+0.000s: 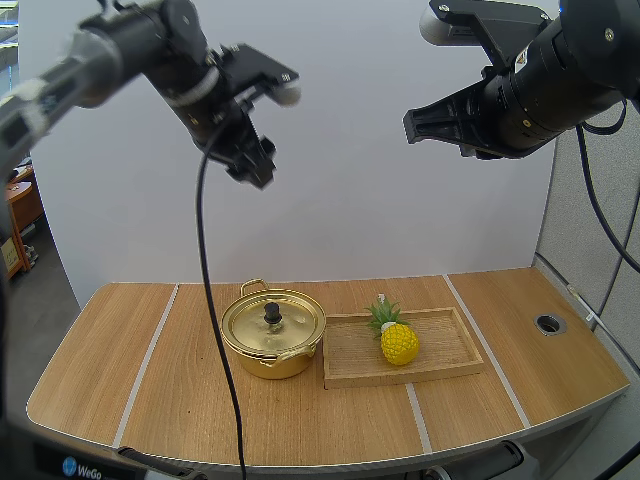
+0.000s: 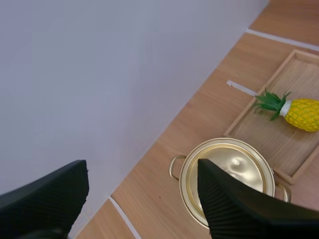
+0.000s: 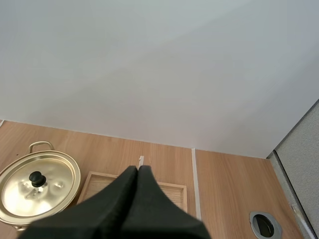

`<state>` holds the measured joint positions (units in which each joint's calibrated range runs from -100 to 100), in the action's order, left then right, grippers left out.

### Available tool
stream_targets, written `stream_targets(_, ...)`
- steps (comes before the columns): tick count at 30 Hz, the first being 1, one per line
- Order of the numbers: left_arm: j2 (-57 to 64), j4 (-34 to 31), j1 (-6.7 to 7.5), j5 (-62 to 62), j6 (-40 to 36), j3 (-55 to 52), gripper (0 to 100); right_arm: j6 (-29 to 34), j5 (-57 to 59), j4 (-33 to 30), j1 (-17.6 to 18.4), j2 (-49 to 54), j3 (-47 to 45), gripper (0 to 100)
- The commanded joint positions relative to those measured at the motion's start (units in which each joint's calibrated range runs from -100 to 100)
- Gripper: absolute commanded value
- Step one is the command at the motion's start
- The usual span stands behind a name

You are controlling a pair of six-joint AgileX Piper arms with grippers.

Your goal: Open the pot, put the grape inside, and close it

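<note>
- My left arm is raised high above the table [image 1: 150, 370]. Its wrist is bent so the left gripper [image 1: 255, 165] points down, well above the pot [image 1: 272, 345]. Its fingers [image 2: 229, 204] stand wide apart with nothing between them.
- My right arm is also raised, reaching in from the right. The right gripper [image 1: 415, 125] points left, well above the tray [image 1: 445, 345], and its fingers [image 3: 134, 199] lie together as one wedge.
- The pot sits on the table with its lid [image 1: 250, 325] on, just beside the tray's left end.
- The fruit lying in the tray is a pineapple [image 1: 399, 342], not a grape, and it is well apart from both grippers.
</note>
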<state>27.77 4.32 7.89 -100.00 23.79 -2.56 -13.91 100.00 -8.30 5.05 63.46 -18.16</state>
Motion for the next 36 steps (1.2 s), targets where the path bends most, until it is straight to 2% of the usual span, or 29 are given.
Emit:
stream_targets(1,6.78,-2.64,0.09,0.00,-1.99,0.45,100,0.50,0.00,-0.23,-0.19,0.68,-0.08,0)
stream_targets(6,14.04,-5.45,0.09,0.00,-3.05,0.45,100,0.50,0.00,-0.23,-0.19,0.68,-0.08,0)
stream_targets(14,25.48,-5.84,0.09,0.00,-6.39,0.45,100,0.50,0.00,-0.23,-0.19,0.68,-0.08,0)
stream_targets(16,27.72,-5.84,0.09,0.00,-7.69,0.45,96,0.50,0.00,-0.23,-0.19,0.68,-0.08,0)
stream_targets(18,30.05,-5.84,0.09,0.00,-9.06,0.45,87,0.50,0.00,-0.23,-0.19,0.68,-0.08,0)
stream_targets(20,32.17,-5.84,0.09,0.00,-9.88,0.45,71,0.50,0.00,-0.11,-0.19,0.68,-0.08,0)
stream_targets(22,33.88,-5.84,0.09,0.00,-10.11,0.45,48,0.50,0.00,-0.11,-0.19,0.68,-0.08,0)
stream_targets(25,36.38,-5.84,0.09,0.00,-10.11,0.45,7,0.50,0.00,-0.11,-0.19,0.68,-0.08,0)
stream_targets(26,36.98,-5.84,0.09,0.00,-10.01,0.45,0,0.50,0.00,-0.11,-0.19,0.68,-0.08,0)
stream_targets(34,41.93,-5.84,0.09,0.00,-14.04,0.45,0,0.59,0.00,-0.11,-0.19,0.68,-0.08,0)
stream_targets(36,43.09,-5.84,-0.40,0.00,-14.47,0.33,0,2.79,0.00,0.11,-0.19,0.68,-0.08,0)
